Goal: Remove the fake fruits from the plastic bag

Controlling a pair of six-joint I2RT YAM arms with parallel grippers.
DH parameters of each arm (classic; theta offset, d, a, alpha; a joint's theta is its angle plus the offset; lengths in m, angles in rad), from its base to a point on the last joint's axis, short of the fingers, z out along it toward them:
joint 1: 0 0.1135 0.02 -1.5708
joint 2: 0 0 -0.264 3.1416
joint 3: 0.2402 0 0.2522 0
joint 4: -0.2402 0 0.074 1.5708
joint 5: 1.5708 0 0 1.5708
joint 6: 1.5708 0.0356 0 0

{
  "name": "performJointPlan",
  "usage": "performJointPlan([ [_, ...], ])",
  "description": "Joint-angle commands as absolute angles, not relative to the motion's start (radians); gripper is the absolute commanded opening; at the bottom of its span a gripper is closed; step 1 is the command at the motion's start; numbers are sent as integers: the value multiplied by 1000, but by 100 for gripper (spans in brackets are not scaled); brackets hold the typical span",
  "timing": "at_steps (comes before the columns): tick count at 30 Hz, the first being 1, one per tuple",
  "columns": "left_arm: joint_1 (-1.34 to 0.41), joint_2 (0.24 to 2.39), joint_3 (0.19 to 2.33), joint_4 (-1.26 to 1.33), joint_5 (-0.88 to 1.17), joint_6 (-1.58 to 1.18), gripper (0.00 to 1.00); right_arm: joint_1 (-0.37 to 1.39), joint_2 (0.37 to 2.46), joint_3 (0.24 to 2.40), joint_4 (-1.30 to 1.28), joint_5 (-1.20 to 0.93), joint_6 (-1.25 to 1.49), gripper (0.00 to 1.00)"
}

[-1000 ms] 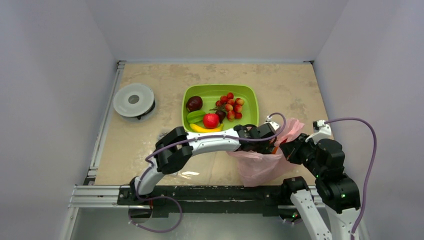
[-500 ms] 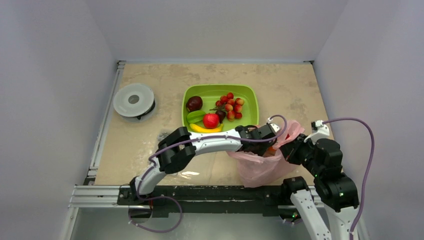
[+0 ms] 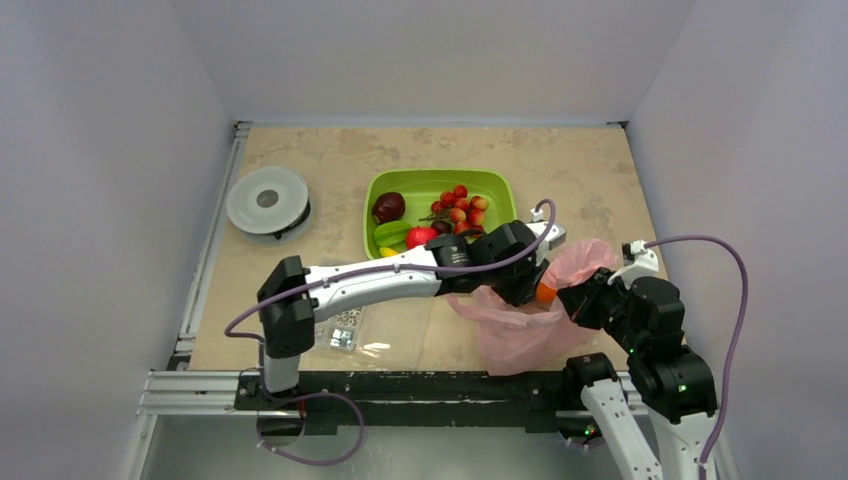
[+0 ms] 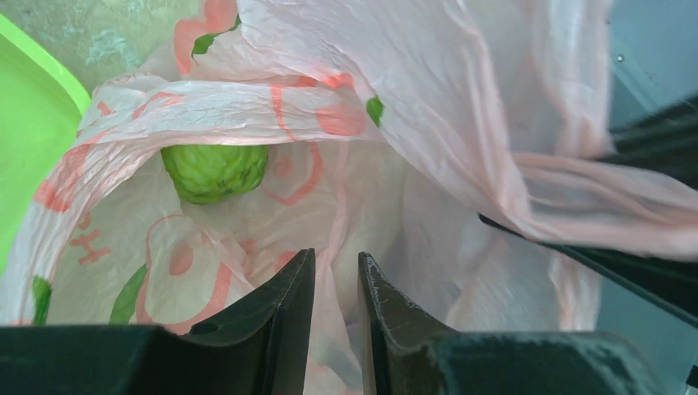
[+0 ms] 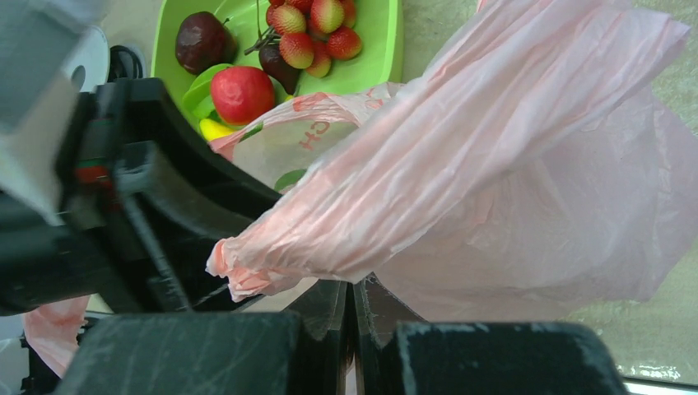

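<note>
The plastic bag (image 3: 510, 330) is lying by the table's (image 3: 300, 160) near right edge, with a green bumpy fruit (image 4: 214, 169) sitting inside. The right gripper (image 5: 352, 288) is clamping the bag's film. The left gripper (image 4: 336, 257) is hovering in the bag's mouth with its jaws narrowly apart, and I cannot tell whether it is grasping anything. A maroon fruit (image 3: 388, 207) and a red fruit (image 3: 420, 237) are resting in the green tray (image 3: 440, 178) just beside the bag.

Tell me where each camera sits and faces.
Top external: above and behind, looking down on the table; left arm, right arm show.
Left wrist: behind the left hand, looking into the plastic bag at a green fruit.
Right wrist: behind the right hand, facing the plastic bag's outside and green tray.
All share the plastic bag.
</note>
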State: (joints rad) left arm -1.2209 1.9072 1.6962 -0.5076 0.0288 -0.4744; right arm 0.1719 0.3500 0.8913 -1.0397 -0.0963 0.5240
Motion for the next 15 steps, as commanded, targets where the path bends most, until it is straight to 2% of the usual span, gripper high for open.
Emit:
performJointPlan([
  [1, -1225, 1789, 1628, -449, 68, -430, 25, 169, 352, 891, -1018, -79, 533, 0],
  [7, -1194, 1654, 1560, -421, 42, -387, 25, 170, 357, 885, -1014, -80, 532, 0],
  [12, -1136, 1600, 1526, -390, 102, -399, 26, 170, 357, 884, -1013, -81, 534, 0],
  [15, -1136, 1648, 1554, -406, 168, -400, 33, 170, 358, 881, -1011, -87, 533, 0],
])
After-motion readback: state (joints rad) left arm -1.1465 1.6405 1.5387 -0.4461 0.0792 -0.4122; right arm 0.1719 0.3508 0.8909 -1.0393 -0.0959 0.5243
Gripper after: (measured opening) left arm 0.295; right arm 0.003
